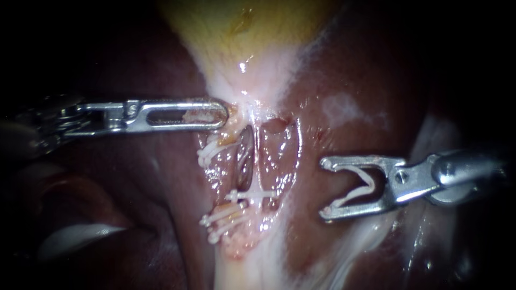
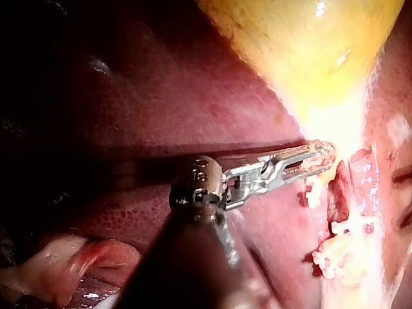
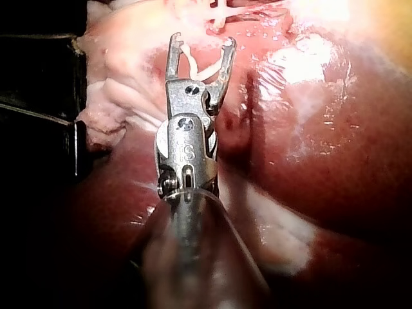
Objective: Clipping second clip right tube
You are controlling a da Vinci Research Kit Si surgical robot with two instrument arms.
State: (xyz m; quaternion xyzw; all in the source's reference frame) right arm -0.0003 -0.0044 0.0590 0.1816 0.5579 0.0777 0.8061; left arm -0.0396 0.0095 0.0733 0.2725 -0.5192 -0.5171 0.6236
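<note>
Endoscope view: the left instrument [image 1: 217, 115], coming in from the left edge, has its jaws clamped on pale tissue at the neck of the gallbladder [image 1: 242, 27], just above centre, apparently keeping the field stretched. The right tube [image 1: 257, 161] runs down the centre of the frame as a thin pale strand, with a placed clip [image 1: 252, 194] across it lower down. The left tube's clips [image 1: 210, 153] sit to its left. The right instrument [image 1: 326, 188], at centre right, is well apart from the tube. Its jaws are spread wide with a loaded clip [image 1: 359, 188] seated between them, one leg against each jaw. The approach looks risky to me: the spread tips could snag the placed clip, scrape the liver [image 1: 349, 80], or take in the neighbouring tube as well

Left wrist view: the left instrument [image 2: 325, 154] pinches the tissue only at its tips, beside the gallbladder [image 2: 309, 58]. A slip there would slacken the tube just as the clip closes

Right wrist view: the loaded clip [image 3: 196, 64] sits between the parted jaws of the right instrument [image 3: 201, 42], and the placed clip [image 3: 219, 13] lies just ahead of the tips. The tube is hard to pick out here, so the clip could catch only part of it, or land against the placed clip
</note>
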